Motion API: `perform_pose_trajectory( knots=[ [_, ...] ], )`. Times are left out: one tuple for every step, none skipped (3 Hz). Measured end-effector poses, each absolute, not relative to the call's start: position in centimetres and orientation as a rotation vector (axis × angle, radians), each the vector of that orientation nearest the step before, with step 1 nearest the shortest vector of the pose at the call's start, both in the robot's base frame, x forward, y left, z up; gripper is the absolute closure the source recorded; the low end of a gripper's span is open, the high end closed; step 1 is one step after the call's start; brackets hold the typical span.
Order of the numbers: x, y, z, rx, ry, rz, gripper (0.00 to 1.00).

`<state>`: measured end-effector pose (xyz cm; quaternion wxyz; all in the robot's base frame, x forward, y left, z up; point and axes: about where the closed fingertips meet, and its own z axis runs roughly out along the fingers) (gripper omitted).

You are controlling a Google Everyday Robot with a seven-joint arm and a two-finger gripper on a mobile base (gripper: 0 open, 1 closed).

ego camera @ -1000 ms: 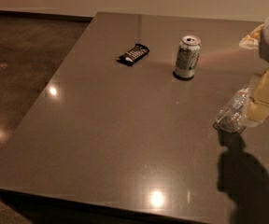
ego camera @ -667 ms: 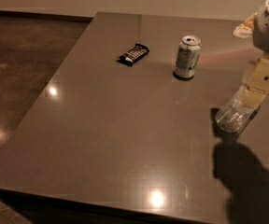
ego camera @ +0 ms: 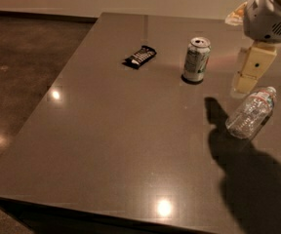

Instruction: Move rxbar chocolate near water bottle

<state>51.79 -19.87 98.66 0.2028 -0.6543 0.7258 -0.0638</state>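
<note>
I see the claw (ego camera: 245, 82), boxy cream plastic under a rounded white housing, hanging over the right of the smooth, glossy grey-brown table (ego camera: 106, 145); it is released. The rxbar chocolate (ego camera: 140, 56), a flat black wrapper with unreadable white lettering, lies far left of the clear crinkled water bottle (ego camera: 251, 113), which is tipped on its side. A green-white soda can (ego camera: 197, 60) stands upright between them.

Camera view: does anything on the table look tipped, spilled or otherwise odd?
The water bottle lies on its side at the right of the table, cap pointing away, close to the gripper that hangs over that side. No spill shows. The can stands upright and the rxbar lies flat.
</note>
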Motion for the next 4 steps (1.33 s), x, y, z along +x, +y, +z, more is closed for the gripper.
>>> perform_pose_trajectory(
  knots=[
    [54.2,-19.1,99.0,-1.881,1.928,-0.241,0.0],
    [57.8,-17.2,100.6,-2.003,1.746,-0.347,0.0],
    [59.4,-15.5,101.3,-2.099,1.632,-0.402,0.0],
    [60.5,-14.1,101.3,-2.23,1.508,-0.463,0.0]
  ],
)
